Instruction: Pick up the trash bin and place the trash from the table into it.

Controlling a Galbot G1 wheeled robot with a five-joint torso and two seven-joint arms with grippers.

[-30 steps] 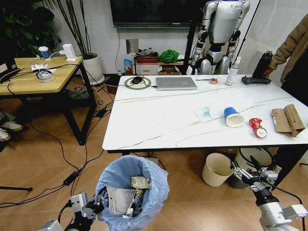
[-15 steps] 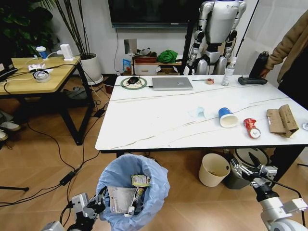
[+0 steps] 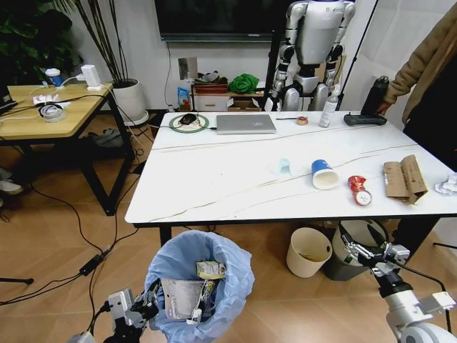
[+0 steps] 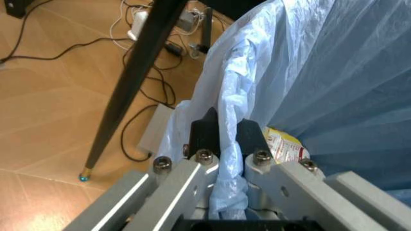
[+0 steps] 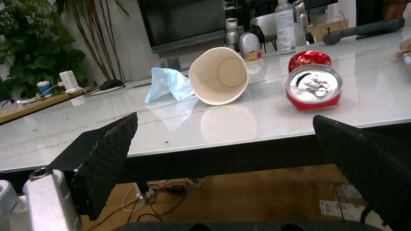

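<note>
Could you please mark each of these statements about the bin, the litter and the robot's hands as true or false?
1. The left hand is clamped on the blue bag at the rim of the trash bin. True.
2. The trash bin is empty. False: wrappers and a clear pack lie inside it.
3. The paper cup stands upright on the table. False: it lies on its side, its mouth facing the right hand's camera.
4. The crushed red can lies on the table between the paper cup and the torn cardboard. True.
5. The right hand holds the pale-blue tissue. False: it is open, low by the table's near edge; the tissue lies on the table.
</note>
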